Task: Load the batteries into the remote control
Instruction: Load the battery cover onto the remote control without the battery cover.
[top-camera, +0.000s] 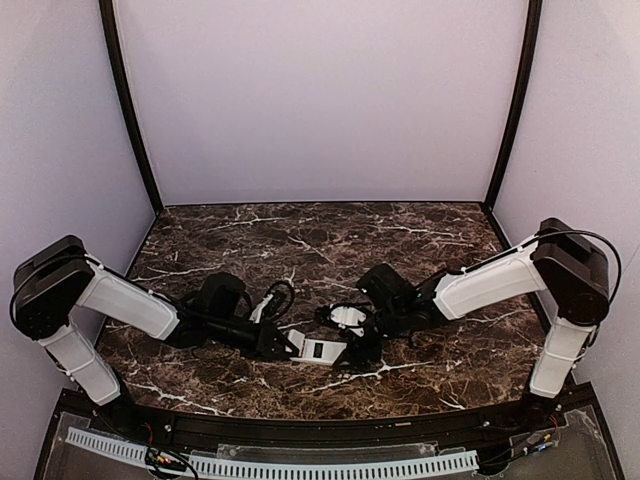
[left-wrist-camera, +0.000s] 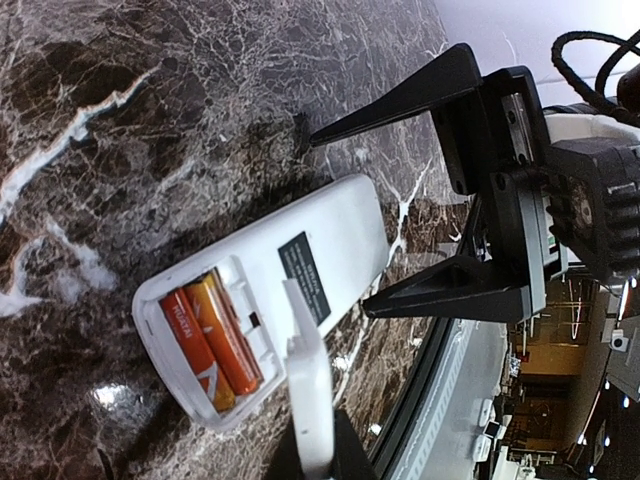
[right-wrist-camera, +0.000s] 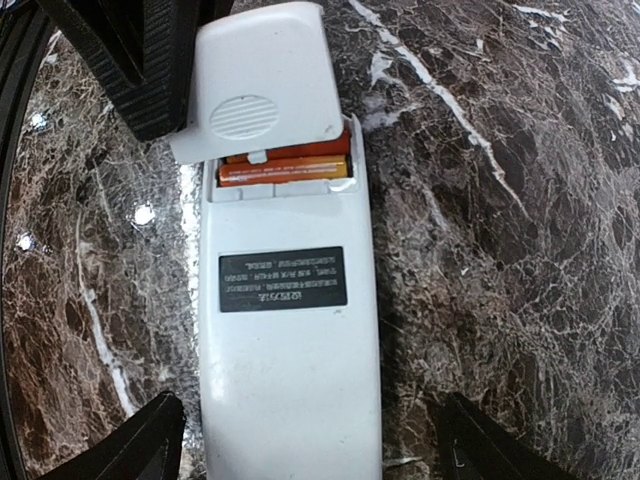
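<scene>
From above, the small white rectangular plastic remote control (top-camera: 328, 351) lies back-up on the dark veined marble tabletop (top-camera: 250, 240), near its front edge and between the two arms. The left gripper (top-camera: 284, 346) meets it at one end, the right gripper (top-camera: 360, 346) at the other.

The left wrist view shows the two orange-red cylindrical batteries (left-wrist-camera: 210, 335) side by side in the open compartment, apparently seated. The left gripper is clamped on the thin white plastic cover plate (left-wrist-camera: 308, 375), held edge-on beside the compartment, likely ready to close it.

In the right wrist view the cover plate (right-wrist-camera: 265, 85) tilts over the compartment, partly covering it. The right gripper's fingers (right-wrist-camera: 140, 440) stand wide apart, flanking the remote control's other end without touching it, placed, I judge, to steady the body
</scene>
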